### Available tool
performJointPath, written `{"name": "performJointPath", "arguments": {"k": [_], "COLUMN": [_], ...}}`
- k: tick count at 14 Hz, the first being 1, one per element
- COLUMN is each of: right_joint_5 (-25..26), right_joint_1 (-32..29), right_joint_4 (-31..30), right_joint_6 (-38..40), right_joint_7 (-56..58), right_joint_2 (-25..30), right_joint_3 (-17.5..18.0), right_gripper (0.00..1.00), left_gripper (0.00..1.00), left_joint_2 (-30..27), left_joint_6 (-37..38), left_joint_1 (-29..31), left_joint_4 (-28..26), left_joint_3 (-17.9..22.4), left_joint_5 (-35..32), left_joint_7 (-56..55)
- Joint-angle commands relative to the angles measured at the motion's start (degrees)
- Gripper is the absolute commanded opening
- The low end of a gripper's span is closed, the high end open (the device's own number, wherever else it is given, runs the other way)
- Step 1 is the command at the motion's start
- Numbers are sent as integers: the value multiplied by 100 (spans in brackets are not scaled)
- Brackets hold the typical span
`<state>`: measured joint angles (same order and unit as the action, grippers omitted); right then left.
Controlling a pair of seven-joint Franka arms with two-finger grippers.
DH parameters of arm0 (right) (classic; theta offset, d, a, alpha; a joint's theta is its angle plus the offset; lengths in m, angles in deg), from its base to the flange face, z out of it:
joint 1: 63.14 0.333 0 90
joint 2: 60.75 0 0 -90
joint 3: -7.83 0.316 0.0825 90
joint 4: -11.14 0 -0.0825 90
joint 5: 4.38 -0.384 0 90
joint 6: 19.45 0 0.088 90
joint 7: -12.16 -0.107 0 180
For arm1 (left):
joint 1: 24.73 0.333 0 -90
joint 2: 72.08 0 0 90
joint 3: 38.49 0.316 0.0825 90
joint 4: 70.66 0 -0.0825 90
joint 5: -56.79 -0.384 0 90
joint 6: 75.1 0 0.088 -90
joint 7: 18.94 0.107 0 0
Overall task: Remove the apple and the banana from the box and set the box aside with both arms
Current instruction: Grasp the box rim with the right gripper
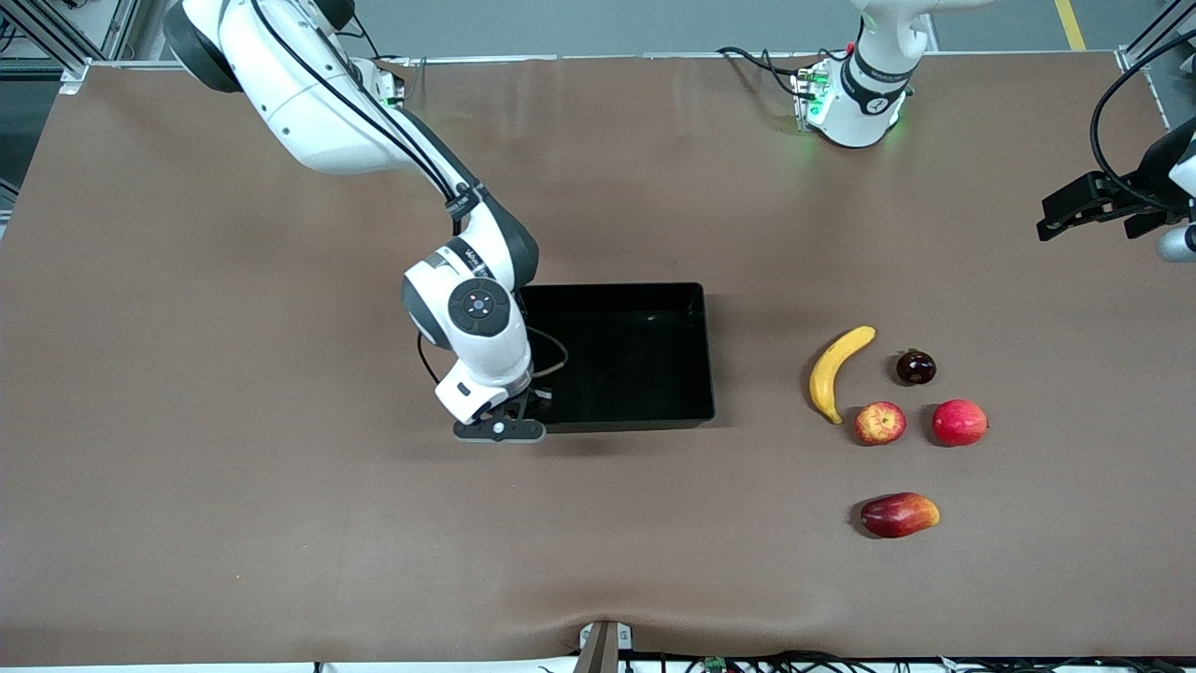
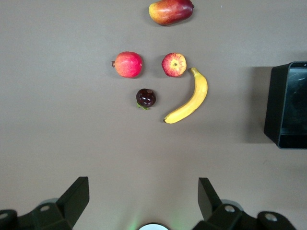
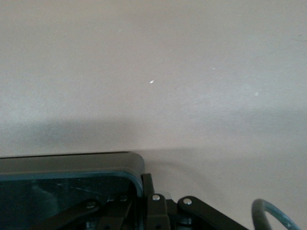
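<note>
arms point(image 1: 308, 103) – white shells, black joint bands | black cables | bases – green lights

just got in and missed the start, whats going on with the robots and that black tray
The right gripper is shut on a corner of the box, at the wall toward the right arm's end of the table. The box looks empty. The banana and the apple already lie on the table toward the left arm's end, among three other fruits. The left gripper hangs open in the air above that end of the table, holding nothing, so only one arm has the box.
</note>
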<state>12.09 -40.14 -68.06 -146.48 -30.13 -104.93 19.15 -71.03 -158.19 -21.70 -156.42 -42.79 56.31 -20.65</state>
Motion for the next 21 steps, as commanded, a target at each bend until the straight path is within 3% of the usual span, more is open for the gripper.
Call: {"name": "performJointPath", "arguments": {"k": [1, 5, 21], "right_joint_5": [-205, -591, -794], "right_joint_1": [-190, -471, -990], "right_joint_4": [-69, -78, -104], "right_joint_6": [414, 959, 1759], "right_joint_7": [149, 939, 1889], "right_joint_2": [348, 770, 1254], "right_joint_3": [46, 46, 11], "right_gripper": [0, 0, 0], "left_gripper": [100, 100, 100], "left_joint_2": [-26, -26, -17], "left_joint_6": [-23, -23, -23], "left_joint_1": [21, 13, 4], "left_joint_4": [7, 7, -1], "left_joint_3": [-1, -1, -1], "left_joint_5": [91, 91, 83], "left_joint_7": [74, 65, 56]}}
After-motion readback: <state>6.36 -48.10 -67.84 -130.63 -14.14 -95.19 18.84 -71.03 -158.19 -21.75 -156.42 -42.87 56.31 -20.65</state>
